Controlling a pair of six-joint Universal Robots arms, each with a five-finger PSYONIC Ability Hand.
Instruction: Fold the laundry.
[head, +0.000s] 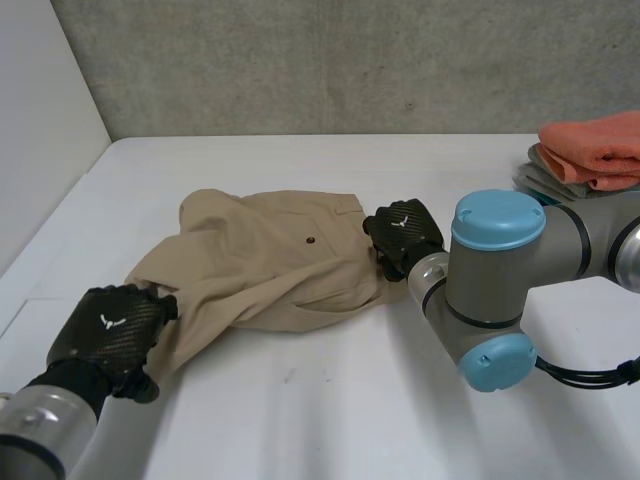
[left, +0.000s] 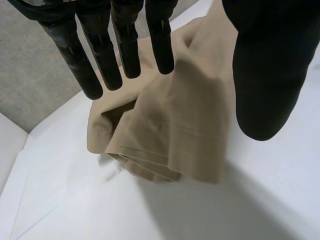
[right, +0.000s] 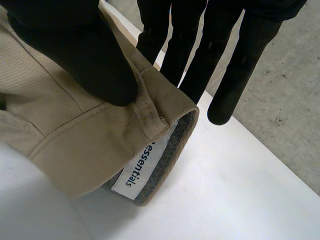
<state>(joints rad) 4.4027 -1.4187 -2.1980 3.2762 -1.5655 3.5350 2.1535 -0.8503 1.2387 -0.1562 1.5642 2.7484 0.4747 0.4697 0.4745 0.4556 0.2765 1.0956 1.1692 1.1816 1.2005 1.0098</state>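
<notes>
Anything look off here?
Nothing damaged or spilled. The pants lie bunched and creased, not flat, pinched at a leg end by the left robot hand and at the waistband by the right robot hand, with the inner label showing.

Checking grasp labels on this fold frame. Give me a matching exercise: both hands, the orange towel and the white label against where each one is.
Things:
1. left hand
2. right hand
3. orange towel
4. white label

Places:
A. inside the waistband of the trousers
B. on top of the folded stack at the far right of the table
C. pinching the waistband end of the trousers
D. pinching a trouser leg near its hem

Pairs: 1-D, 2-C, 3-B, 4-A
</notes>
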